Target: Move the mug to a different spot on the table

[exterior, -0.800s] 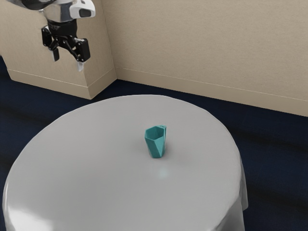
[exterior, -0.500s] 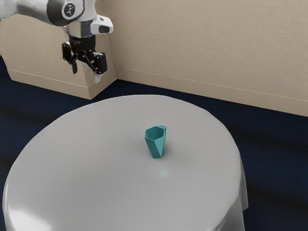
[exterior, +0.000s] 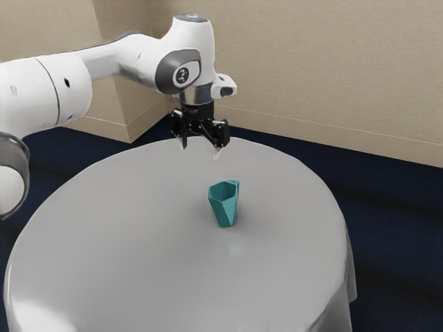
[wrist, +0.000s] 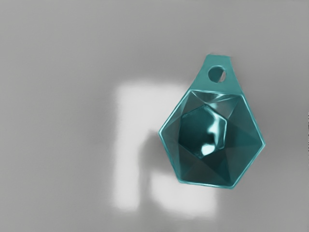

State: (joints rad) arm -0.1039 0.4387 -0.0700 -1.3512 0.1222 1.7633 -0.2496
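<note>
The gripper [exterior: 200, 148] is hanging above the table [exterior: 118, 242], its 2 fingers spread wide and gripping nothing. The teal mug [exterior: 224, 203] [wrist: 212, 140] is standing upright just below, untouched.

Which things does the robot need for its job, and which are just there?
For the job: mug, open gripper, table.
Just there: wall, floor.

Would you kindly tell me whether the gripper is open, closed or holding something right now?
Gripper: open, holding nothing, poised above the teal mug and apart from it.
</note>
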